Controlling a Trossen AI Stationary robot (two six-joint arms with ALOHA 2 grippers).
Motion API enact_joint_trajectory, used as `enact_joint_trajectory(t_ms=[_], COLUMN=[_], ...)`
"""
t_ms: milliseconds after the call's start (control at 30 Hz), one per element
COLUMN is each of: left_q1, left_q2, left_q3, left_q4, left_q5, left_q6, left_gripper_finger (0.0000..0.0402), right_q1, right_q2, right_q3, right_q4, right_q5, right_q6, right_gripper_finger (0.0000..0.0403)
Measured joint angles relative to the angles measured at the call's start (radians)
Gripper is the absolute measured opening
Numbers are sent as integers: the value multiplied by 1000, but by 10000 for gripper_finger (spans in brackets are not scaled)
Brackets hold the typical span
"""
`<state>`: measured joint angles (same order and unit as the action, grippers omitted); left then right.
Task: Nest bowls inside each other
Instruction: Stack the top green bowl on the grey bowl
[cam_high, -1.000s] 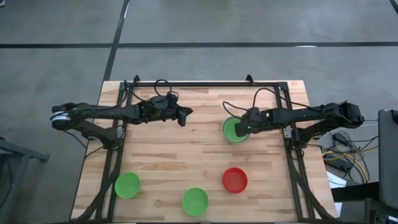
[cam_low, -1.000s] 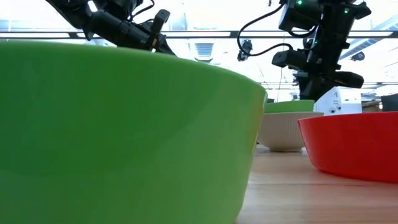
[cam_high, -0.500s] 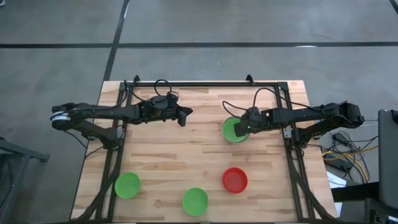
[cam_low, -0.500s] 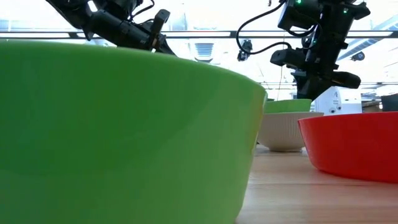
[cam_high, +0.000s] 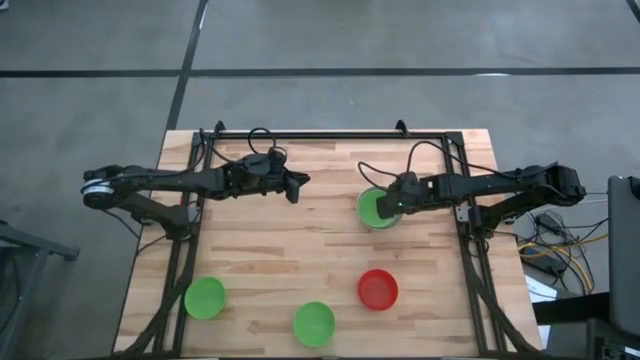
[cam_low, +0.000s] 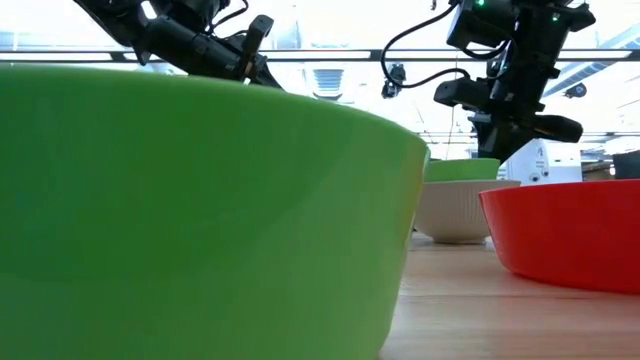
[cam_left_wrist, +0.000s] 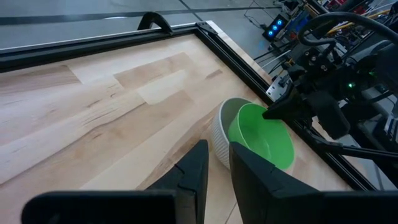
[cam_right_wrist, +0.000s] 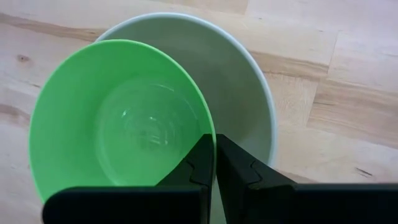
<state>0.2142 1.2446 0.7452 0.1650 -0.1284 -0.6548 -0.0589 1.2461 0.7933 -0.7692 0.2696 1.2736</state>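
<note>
One green bowl (cam_right_wrist: 118, 124) sits tilted in the grey-white bowl (cam_right_wrist: 249, 93), right gripper (cam_right_wrist: 214, 158) clamped on its rim; left gripper (cam_left_wrist: 214, 165) idle, jaws slightly apart; three bowls remain loose near table's front.

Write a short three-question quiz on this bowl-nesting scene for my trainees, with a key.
1. True or false: the right gripper is shut on the rim of the green bowl that sits tilted in the white bowl.
2. How many bowls stand alone along the table's near edge?
3. Which stands nearest the white bowl: A the red bowl, B the left gripper?

Key: 1 true; 2 three; 3 A.
</note>
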Motion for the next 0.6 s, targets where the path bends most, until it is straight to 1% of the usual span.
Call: enact_joint_trajectory(t_ms=[100,600], left_q1=[0,0], left_q2=[0,0], left_q3=[0,0], left_q4=[0,0], left_q5=[0,0], left_q6=[0,0], left_gripper_finger=[69,69], right_q1=[0,0], right_q2=[0,0], right_q3=[0,-2], right_q4=[0,-10], right_q5=[-1,-9], right_q6=[-24,-28], right_gripper_finger=[9,11])
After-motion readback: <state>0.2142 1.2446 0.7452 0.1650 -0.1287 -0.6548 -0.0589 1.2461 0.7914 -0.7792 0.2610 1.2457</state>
